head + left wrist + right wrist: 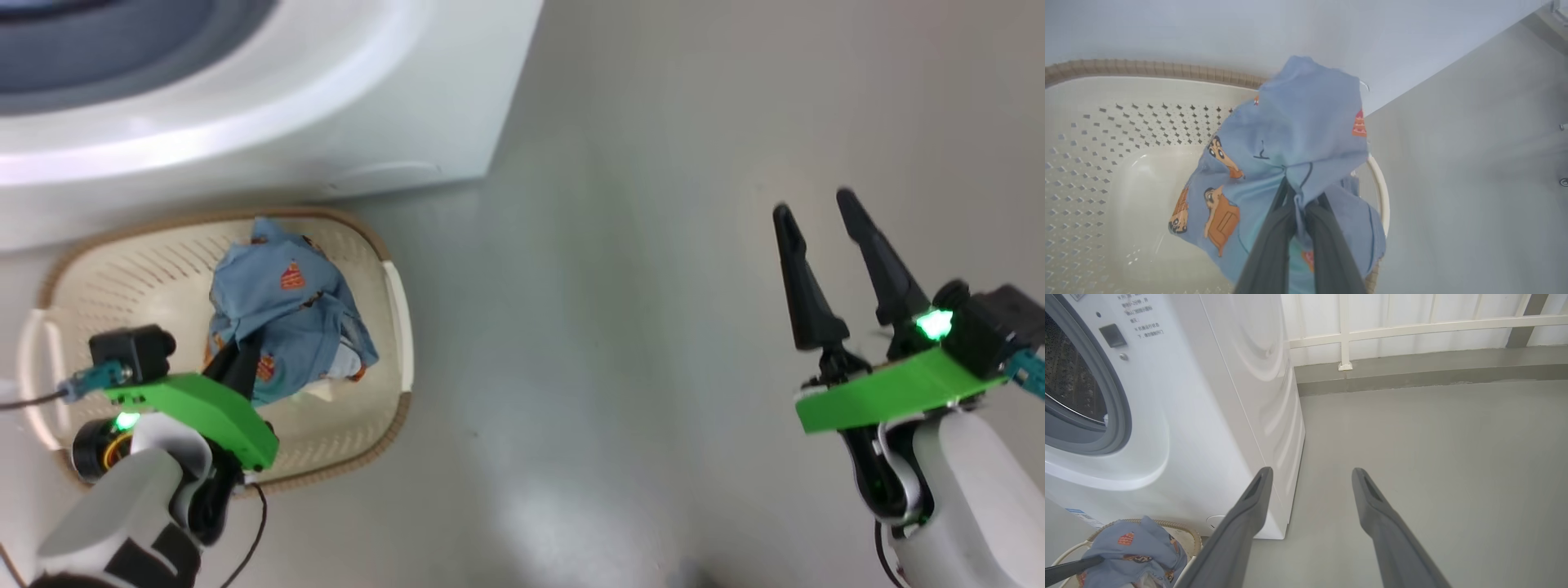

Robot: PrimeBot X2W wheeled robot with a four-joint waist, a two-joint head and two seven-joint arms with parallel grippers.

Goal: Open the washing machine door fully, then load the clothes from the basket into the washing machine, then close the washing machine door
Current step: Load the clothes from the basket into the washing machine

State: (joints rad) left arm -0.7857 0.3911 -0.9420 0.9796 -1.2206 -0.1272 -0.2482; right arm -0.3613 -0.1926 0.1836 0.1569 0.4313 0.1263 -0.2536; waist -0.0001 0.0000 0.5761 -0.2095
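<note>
Clothes (282, 302) sit as one bunched blue bundle in the right half of the basket (163, 224). Its long axis runs from the rim beside the washing machine (367, 106) back toward the near rim, with the peak pointing at the machine. Left gripper (1302, 196) is clamped on a fold at the bundle's near end, and cloth spreads beyond its fingertips. Right gripper (812, 204) hangs spread and empty over the floor (612, 327), well apart.

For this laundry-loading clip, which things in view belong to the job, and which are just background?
Job: washing machine; basket; clothes, pinched by the shut left gripper; open right gripper.
Lying about: white railing; grey floor.
</note>
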